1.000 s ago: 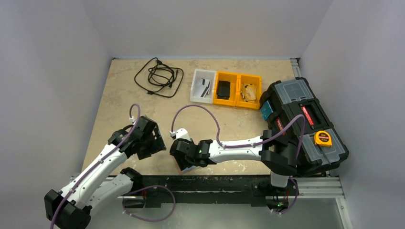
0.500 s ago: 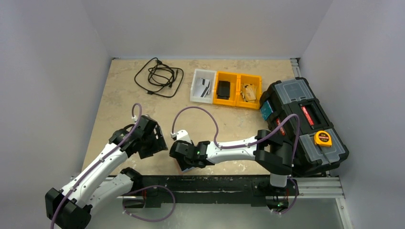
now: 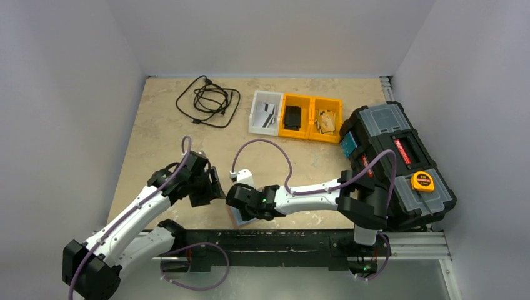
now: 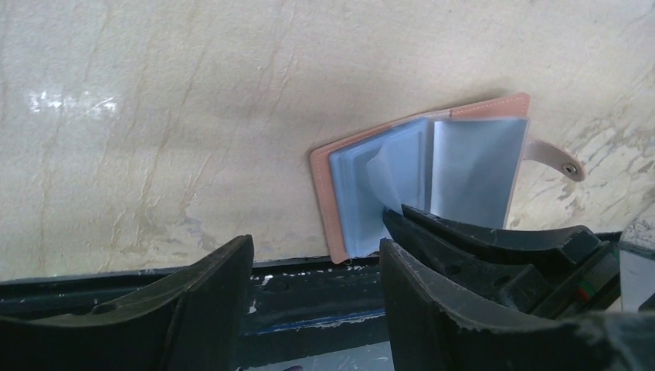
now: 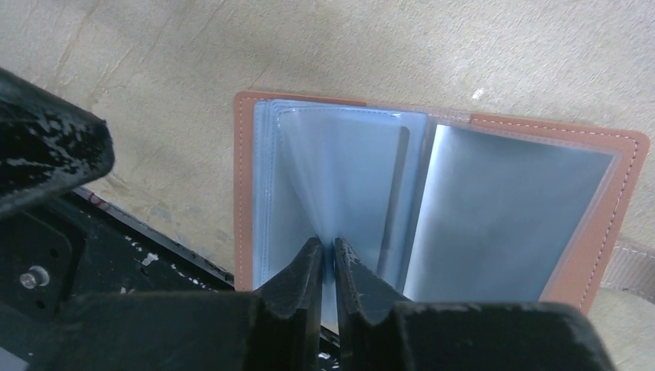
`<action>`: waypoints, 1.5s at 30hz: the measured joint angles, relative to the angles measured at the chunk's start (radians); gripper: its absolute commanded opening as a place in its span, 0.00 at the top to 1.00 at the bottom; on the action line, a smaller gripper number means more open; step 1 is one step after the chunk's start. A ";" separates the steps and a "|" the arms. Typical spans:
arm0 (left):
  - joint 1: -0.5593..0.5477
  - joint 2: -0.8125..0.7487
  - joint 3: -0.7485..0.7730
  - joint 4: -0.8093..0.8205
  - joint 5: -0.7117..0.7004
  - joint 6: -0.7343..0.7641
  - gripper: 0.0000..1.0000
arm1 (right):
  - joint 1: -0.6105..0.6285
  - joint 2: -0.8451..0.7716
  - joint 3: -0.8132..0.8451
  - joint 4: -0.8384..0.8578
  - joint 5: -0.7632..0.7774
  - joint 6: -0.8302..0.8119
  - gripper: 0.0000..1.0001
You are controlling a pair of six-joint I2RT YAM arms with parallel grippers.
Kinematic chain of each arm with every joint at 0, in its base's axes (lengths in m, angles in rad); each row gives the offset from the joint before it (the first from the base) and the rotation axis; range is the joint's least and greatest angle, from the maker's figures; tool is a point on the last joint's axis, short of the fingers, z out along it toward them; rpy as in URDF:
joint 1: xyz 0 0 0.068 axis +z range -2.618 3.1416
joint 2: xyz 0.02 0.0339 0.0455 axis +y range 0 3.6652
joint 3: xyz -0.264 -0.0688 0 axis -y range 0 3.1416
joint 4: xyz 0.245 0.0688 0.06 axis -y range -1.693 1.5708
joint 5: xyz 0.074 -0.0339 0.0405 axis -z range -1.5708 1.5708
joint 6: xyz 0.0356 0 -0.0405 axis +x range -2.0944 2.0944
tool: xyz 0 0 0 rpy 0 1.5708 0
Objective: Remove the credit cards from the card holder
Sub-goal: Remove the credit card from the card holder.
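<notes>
Table (image 3: 156, 125) near edge: right gripper (image 5: 325, 259) just clamped a clear sleeve (image 5: 309, 185) of the open card holder (image 5: 599, 224); left gripper (image 4: 315, 259) neared, fingers apart; no card out yet.

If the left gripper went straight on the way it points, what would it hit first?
The left gripper would probably meet the card holder at its edge, or the table just beside it; depth is unclear.

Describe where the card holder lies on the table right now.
In the top view, the card holder lies open at the near edge of the table, left of centre, under the right gripper, with the left gripper just to its left.
</notes>
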 measured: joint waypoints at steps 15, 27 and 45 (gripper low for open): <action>-0.126 0.087 -0.043 0.145 0.065 -0.037 0.83 | -0.010 -0.154 -0.103 0.051 -0.045 0.159 1.00; -0.239 0.322 -0.042 0.302 0.069 -0.102 0.86 | -0.040 -0.199 -0.242 0.113 -0.058 0.252 0.83; -0.354 0.515 0.057 0.452 0.132 -0.146 0.82 | -0.040 -0.431 -0.282 0.031 -0.009 0.274 0.64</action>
